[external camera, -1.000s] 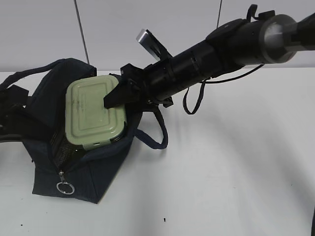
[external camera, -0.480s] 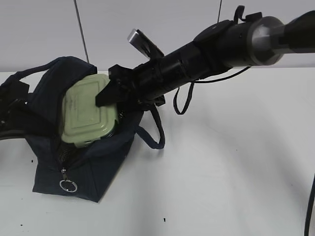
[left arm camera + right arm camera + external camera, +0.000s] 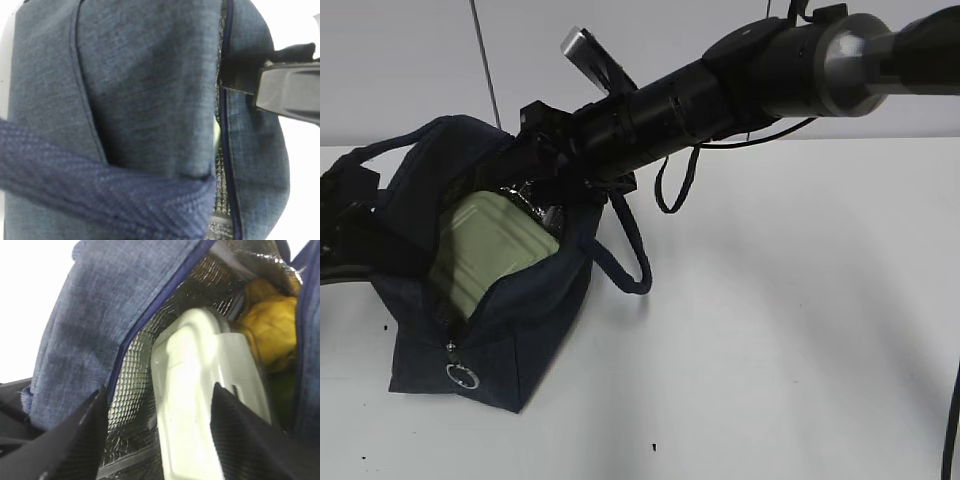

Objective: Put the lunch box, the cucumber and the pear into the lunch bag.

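White tabletop (image 3: 800, 330); navy fabric lunch bag (image 3: 500, 340), foil-lined, holds smooth lunch box (image 3: 485, 250).

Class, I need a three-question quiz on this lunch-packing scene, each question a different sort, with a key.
1. True or false: the rectangular container with the pale sage-green lid lies flat on the white table.
2. Which lumpy fruit shows beside that container in the right wrist view? A) yellow-orange pear B) red apple
3. Fill in: the dark navy fabric bag is lined with shiny silver ____.

Key: 1 false, it sits tilted inside the bag; 2 A; 3 foil.
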You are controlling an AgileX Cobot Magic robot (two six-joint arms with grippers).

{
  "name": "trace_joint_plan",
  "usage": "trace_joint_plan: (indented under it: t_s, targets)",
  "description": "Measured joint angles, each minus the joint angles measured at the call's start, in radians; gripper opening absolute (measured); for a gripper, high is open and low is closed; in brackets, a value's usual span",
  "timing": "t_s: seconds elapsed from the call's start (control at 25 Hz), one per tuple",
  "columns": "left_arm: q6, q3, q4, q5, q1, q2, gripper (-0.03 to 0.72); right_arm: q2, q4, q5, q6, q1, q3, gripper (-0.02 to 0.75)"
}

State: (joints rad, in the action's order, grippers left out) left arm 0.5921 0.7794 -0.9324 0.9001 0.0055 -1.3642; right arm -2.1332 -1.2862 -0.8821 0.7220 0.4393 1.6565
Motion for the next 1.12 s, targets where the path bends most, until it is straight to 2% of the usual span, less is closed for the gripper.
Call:
trace_joint_plan:
  t_s: [0.2,0.36,0.48,0.68,0.84,1.12]
  targets:
    - [0.000,0.000,0.000,0.000,0.000,0.000,-0.015,0.000,0.000,-0.074,-0.002,-0.020,0.035,0.503]
    - [0.000,0.000,0.000,0.000,0.000,0.000,-0.015,0.000,0.034,-0.167,-0.036,-0.073,0.106,0.503]
    - [0.000,0.000,0.000,-0.001,0.000,0.000,-0.015,0.000,0.147,-0.244,-0.119,-0.100,0.174,0.503]
    - [0.000,0.000,0.000,-0.009,0.000,0.000,-0.015,0.000,0.435,-0.325,-0.290,-0.102,0.275,0.503]
    - [0.000,0.000,0.000,-0.014,0.000,0.000,-0.015,0.000,0.522,-0.334,-0.347,-0.084,0.286,0.503]
    - [0.000,0.000,0.000,-0.017,0.000,0.000,-0.015,0.000,0.582,-0.338,-0.411,-0.069,0.286,0.503]
